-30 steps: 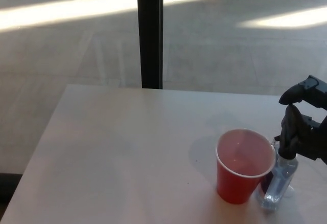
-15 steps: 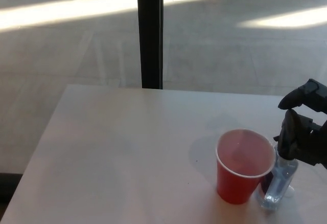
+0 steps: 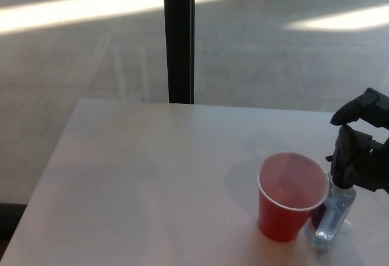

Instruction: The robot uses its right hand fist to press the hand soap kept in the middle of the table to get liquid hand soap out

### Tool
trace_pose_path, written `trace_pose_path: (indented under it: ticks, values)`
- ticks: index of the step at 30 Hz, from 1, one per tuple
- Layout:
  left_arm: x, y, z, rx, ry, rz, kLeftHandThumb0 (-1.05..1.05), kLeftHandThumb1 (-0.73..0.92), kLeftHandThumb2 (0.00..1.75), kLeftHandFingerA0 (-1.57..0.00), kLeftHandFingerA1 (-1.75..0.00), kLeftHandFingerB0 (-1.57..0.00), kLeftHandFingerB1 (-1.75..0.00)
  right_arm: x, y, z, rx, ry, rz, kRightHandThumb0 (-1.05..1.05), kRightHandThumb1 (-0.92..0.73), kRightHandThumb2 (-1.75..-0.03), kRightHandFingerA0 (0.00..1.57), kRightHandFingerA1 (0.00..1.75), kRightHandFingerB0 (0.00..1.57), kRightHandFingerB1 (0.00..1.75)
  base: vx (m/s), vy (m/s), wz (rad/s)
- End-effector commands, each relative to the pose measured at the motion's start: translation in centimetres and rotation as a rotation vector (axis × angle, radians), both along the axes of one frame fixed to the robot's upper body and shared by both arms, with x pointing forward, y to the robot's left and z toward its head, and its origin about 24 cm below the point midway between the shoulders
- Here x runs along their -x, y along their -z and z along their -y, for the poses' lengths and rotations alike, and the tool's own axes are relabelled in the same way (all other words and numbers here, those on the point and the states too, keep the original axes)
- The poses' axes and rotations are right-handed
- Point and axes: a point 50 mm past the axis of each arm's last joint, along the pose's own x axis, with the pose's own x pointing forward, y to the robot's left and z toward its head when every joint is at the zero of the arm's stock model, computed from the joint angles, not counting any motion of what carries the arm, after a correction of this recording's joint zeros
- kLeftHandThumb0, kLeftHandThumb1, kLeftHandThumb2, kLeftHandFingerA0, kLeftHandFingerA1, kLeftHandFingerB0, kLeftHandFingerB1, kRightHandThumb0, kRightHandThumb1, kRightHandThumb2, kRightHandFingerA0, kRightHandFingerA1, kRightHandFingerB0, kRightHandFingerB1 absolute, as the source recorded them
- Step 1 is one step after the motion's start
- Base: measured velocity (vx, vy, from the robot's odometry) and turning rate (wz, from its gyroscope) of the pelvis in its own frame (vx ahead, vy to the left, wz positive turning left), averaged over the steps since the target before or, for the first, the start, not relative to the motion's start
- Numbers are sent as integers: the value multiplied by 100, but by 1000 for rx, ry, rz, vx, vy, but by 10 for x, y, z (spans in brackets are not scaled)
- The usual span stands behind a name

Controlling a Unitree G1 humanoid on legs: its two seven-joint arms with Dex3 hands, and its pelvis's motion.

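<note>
Right hand (image 3: pixel 360 156), fingers curled and grasping nothing, sits atop the soap bottle (image 3: pixel 331 214) pump; red cup (image 3: pixel 290 196) just left, apparently to catch soap.

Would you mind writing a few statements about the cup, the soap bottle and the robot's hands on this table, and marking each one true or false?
1. The red cup stands upright with its mouth open to the top. True.
2. The clear soap bottle stands to the left of the cup in the picture. False: it is on the cup's right, close beside it.
3. The right hand is over the top of the soap bottle. True.
4. The left hand is holding the cup. False: no left hand shows in the head view, and nothing holds the cup.
5. The cup lies on the floor beyond the table. False: it stands on the table, near its front right part.
</note>
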Motion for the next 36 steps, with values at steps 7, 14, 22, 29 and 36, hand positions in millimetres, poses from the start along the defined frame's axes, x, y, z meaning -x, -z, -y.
trace_pose_path:
  ticks: [7,14,22,29,36]
  values:
    - [7,-5,-8,-40,-3,-33,-43,45,106,-82,-92,-55,-77,-16,-12,14,-200,49,-288,-17,-61,-123,94,175,63,154,0,0,0]
    - [10,-4,-9,-24,-16,-31,-44,45,106,-74,-88,-53,-76,-20,-71,25,-449,-23,-164,-26,-60,-122,96,175,63,161,0,0,0]
    - [13,-5,-9,-33,-10,-39,-43,46,107,-81,-92,-56,-78,-8,-129,89,-535,109,-12,-27,-79,-101,87,175,47,161,0,0,0]
    - [14,-5,-10,-41,-15,-47,-43,45,107,-83,-93,-57,-79,39,-164,195,-714,441,160,-36,-85,-67,95,175,57,161,0,0,0]
    - [14,-7,-12,-47,-7,-49,-43,46,108,-85,-94,-60,-80,92,-120,272,-528,853,159,-22,-62,-116,102,175,78,152,0,0,0]
